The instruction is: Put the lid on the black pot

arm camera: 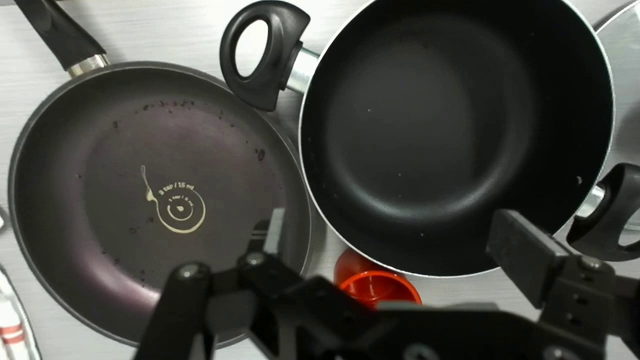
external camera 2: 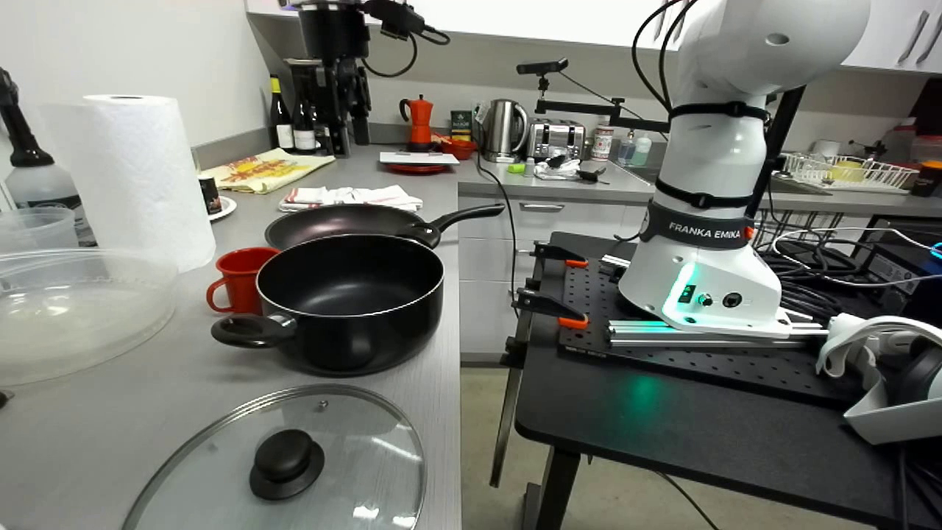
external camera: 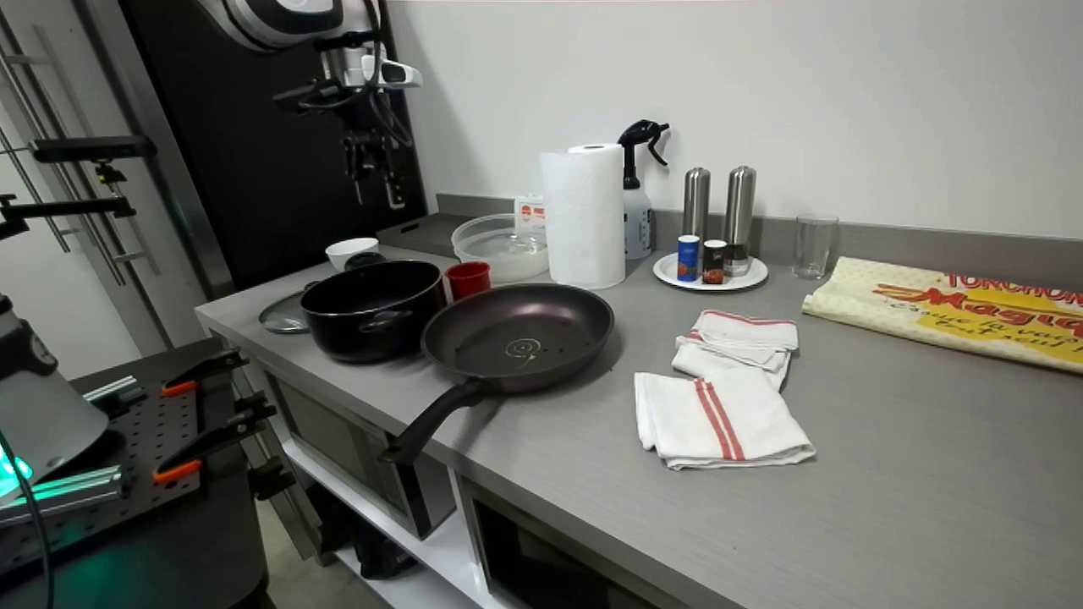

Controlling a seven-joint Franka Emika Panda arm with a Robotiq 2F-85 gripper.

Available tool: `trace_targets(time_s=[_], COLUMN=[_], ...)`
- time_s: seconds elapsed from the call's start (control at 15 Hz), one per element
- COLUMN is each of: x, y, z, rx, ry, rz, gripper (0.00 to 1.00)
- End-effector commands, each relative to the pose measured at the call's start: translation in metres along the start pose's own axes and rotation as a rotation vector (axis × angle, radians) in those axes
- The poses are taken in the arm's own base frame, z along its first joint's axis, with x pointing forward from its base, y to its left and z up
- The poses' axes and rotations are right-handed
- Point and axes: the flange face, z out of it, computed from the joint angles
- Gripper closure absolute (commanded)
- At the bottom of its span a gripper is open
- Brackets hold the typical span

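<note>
The black pot stands upright and uncovered on the counter in both exterior views (external camera: 372, 326) (external camera 2: 360, 342). It also shows from above in the wrist view (arm camera: 450, 125). The see-through lid with a black knob (external camera 2: 287, 464) lies flat on the counter beside the pot, knob up. The pot partly hides the lid in an exterior view (external camera: 283, 317), and only the lid's edge shows in the wrist view (arm camera: 627, 100). My gripper is open and empty, high above the counter in both exterior views (external camera: 378, 196) (external camera 2: 350, 143). Its spread fingers show in the wrist view (arm camera: 387, 225).
A black frying pan (external camera: 541, 330) sits against the pot, its handle past the counter edge. A red cup (external camera: 468, 279) stands close beside the pot. A clear plastic container (external camera: 499, 249), paper towel roll (external camera: 584, 220) and white bowl (external camera: 349, 251) stand nearby. Folded towels (external camera: 728, 414) lie farther along.
</note>
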Motion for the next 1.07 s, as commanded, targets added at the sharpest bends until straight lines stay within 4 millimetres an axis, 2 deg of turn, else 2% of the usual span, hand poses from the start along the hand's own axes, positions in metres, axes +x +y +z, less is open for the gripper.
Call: trace_targets(time_s=[0.0, 0.2, 0.27, 0.4, 0.73, 1.0], x=[0.020, 0.031, 0.018, 0.024, 0.028, 0.028], y=[-0.034, -0.058, -0.048, -0.057, -0.057, -0.083], z=[0.013, 0.023, 0.018, 0.024, 0.028, 0.032], rx=[-0.080, -0.120, -0.088, -0.097, -0.092, -0.099], ry=[-0.017, -0.030, -0.024, -0.031, -0.033, -0.018], rz=[-0.042, -0.081, -0.072, -0.085, -0.107, -0.205], gripper=[0.00, 0.00, 0.00, 0.00, 0.00, 0.00])
